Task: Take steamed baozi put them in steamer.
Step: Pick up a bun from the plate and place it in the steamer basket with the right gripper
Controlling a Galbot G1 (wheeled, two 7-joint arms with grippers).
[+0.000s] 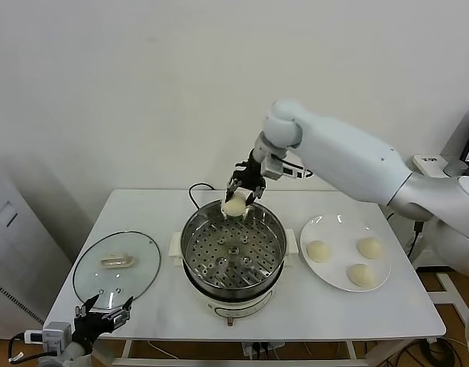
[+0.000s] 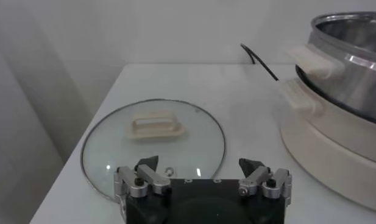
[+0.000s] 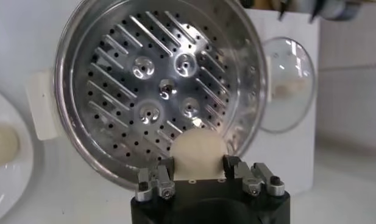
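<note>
Setting: plain pale wall behind a white table (image 1: 311,306).

Steamer (image 1: 233,252): round steel pot on a white base, mid-table, white side handles, black cord (image 1: 198,189) running off behind it. Perforated tray (image 3: 157,91) inside; no bun lies on it.

Plate (image 1: 338,229): flat, white, round, just beside the steamer on the robot's right. Three baozi on it: one toward the steamer (image 1: 318,251), one at the far right (image 1: 369,248), one nearest the front edge (image 1: 361,274). They sit apart from one another.

Fourth baozi (image 1: 234,206): held in the air over the steamer's far rim, above the tray, not touching it. In the right wrist view it sits between the fingers (image 3: 165,180), pressed on both sides.

Right gripper (image 1: 243,197): on the long white arm reaching from the right across the plate to the steamer's far side; jaws closed on the fourth baozi, pointing down toward the pot.

Lid (image 1: 117,269): round glass with a cream handle (image 2: 156,127), lying flat on the table on the steamer's left, apart from it.

Left gripper (image 1: 105,317): low at the table's front left corner, by the lid's near edge; jaws spread wide, holding nothing.

Other: grey cabinet (image 1: 21,252) at far left, beside the table.
</note>
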